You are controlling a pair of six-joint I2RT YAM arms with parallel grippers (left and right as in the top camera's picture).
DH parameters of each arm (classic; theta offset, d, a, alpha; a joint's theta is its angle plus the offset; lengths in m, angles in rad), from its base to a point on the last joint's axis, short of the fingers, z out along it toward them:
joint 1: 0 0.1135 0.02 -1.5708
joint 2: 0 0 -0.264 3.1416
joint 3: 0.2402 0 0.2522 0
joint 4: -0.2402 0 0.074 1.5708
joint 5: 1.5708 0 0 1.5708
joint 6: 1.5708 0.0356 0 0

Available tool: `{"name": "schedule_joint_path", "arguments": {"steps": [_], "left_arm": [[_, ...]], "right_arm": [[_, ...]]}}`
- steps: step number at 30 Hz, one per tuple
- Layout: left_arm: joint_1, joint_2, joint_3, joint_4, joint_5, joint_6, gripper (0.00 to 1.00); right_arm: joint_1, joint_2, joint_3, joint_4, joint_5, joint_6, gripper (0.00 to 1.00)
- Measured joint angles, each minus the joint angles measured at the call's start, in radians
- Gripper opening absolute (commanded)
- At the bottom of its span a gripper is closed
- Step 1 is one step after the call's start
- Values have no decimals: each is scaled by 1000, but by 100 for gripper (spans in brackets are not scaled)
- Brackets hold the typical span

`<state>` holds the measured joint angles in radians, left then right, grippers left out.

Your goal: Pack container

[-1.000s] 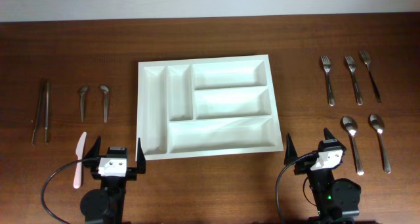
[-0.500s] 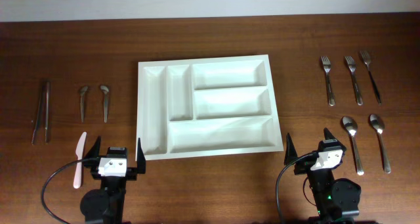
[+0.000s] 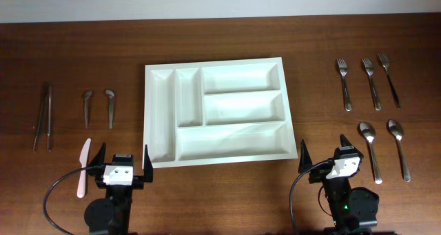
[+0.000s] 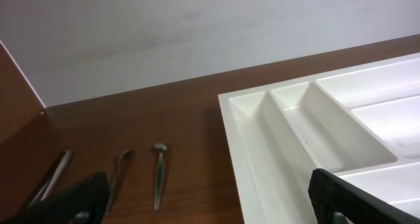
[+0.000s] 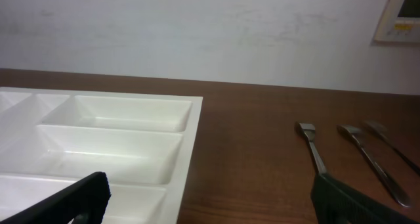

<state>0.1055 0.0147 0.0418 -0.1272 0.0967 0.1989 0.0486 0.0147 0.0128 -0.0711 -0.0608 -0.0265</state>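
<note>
The white five-compartment cutlery tray, the container (image 3: 146,114), lies mid-table with all compartments empty; it also shows in the left wrist view (image 4: 246,152) and the right wrist view (image 5: 187,155). My left gripper (image 3: 122,160) is open and empty at the tray's front-left corner. My right gripper (image 3: 322,157) is open and empty just right of the tray's front-right corner. Three forks (image 3: 369,82) and two spoons (image 3: 383,145) lie to the right. Tongs (image 3: 43,116), two small spoons (image 3: 98,105) and a pink knife (image 3: 83,166) lie to the left.
The table is dark wood with a white wall behind. Black cables loop beside both arm bases at the front edge. The forks show in the right wrist view (image 5: 354,152), the small spoons in the left wrist view (image 4: 141,175).
</note>
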Motion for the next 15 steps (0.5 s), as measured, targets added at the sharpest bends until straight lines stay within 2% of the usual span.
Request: {"name": "schedule_joint_path", "arguments": {"steps": [15], "left_arm": [[0, 0, 0, 0, 0, 0, 99]], "right_arm": [[0, 0, 0, 0, 0, 0, 99]]}}
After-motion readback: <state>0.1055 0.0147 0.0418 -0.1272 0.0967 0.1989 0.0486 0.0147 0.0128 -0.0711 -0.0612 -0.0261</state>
